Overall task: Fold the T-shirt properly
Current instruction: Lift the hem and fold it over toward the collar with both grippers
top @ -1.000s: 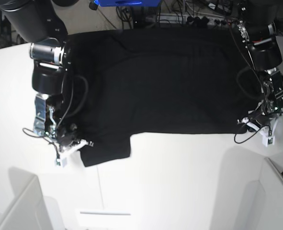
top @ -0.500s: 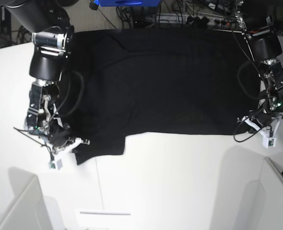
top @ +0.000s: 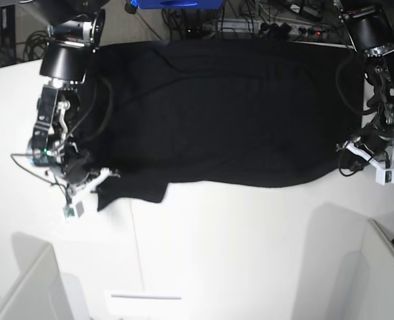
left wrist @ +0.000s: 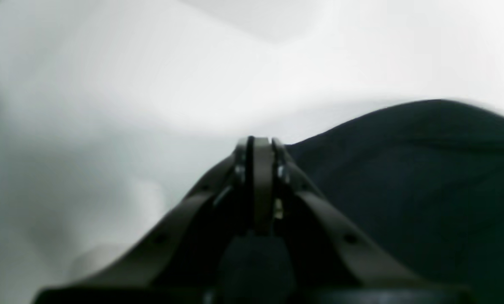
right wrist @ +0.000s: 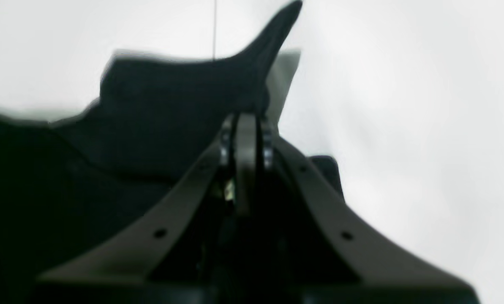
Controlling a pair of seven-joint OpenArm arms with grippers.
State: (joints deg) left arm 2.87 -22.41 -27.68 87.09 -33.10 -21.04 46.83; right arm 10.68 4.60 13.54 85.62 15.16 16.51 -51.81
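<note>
A broad white table [top: 237,253] fills most of the overhead view, with a tangle of dark cables [top: 277,23] and a blue object [top: 177,4] on the floor past its far edge. Spread across the far half of the table lies the T-shirt [top: 223,110], a large sheet of plain black cloth, its near edge running in a wavy line from one arm to the other. Compared with a second ago, that near edge has been drawn outward and slightly away from the camera: the sleeve corner on the view's left, which hung lower on the table before, now sits higher and farther left, and the far-side corner on the view's right has moved outward too. Both arms reach down from the far side with their forearms pointing toward the near edge. The right gripper [top: 97,179], on the view's left, is clamped tight on the sleeve corner of the T-shirt; its wrist view shows a black flap of cloth [right wrist: 252,76] rising from between the closed fingertips. The left gripper [top: 347,162], on the view's right, is likewise closed, pinching the hem corner, and its wrist view shows the black cloth [left wrist: 404,177] swelling up just beside the pressed-together fingertips against the blurred white table [left wrist: 108,105].
</note>
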